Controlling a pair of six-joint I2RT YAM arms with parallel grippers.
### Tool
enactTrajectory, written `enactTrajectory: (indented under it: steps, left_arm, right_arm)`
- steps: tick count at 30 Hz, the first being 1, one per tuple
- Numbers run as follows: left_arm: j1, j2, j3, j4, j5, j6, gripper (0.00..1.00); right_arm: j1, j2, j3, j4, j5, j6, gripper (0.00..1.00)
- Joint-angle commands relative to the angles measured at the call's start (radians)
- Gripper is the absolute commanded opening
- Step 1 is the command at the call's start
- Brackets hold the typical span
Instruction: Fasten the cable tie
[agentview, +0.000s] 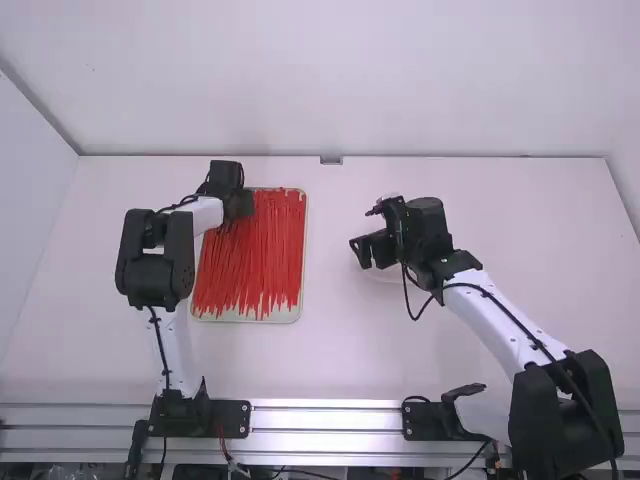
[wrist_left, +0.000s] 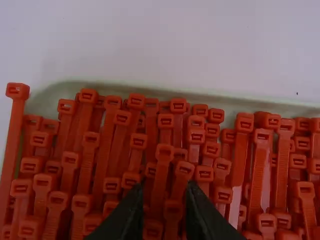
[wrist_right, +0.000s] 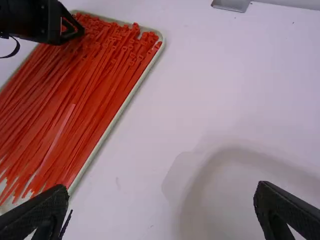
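- my left gripper (wrist_left: 162, 202) down in red cable ties (wrist_left: 165, 125), tray's (wrist_left: 50, 91) 12 o'clock end, grip can't tell
- my right gripper (wrist_right: 160, 200) spread wide over table (wrist_right: 240, 75), 3 o'clock of tray

White table (agentview: 480, 200), pale tray (agentview: 250, 319) heaped with red cable ties (agentview: 250, 255) left of middle, translucent container (wrist_right: 220, 195) near middle

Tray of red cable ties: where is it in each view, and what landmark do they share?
High view: tray left of middle, left gripper over its far end.
Left wrist view: tray's pale rim just beyond the tie heads, ahead of the jaws.
Right wrist view: tray slants away, long rim nearest.
Shared landmark: the left gripper above the tie heads.
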Motion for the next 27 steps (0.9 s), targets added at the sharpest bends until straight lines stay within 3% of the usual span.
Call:
enactTrajectory:
  steps: [1, 27]
  left_arm:
    - [0.0, 0.006, -0.006, -0.005, 0.01, 0.011, 0.23]
    - [0.002, 0.013, -0.006, -0.019, 0.018, 0.011, 0.2]
  right_arm:
    - [0.003, 0.001, 0.034, 0.0, 0.0, -0.001, 0.99]
    - [0.006, 0.001, 0.034, 0.003, 0.0, -0.002, 0.99]
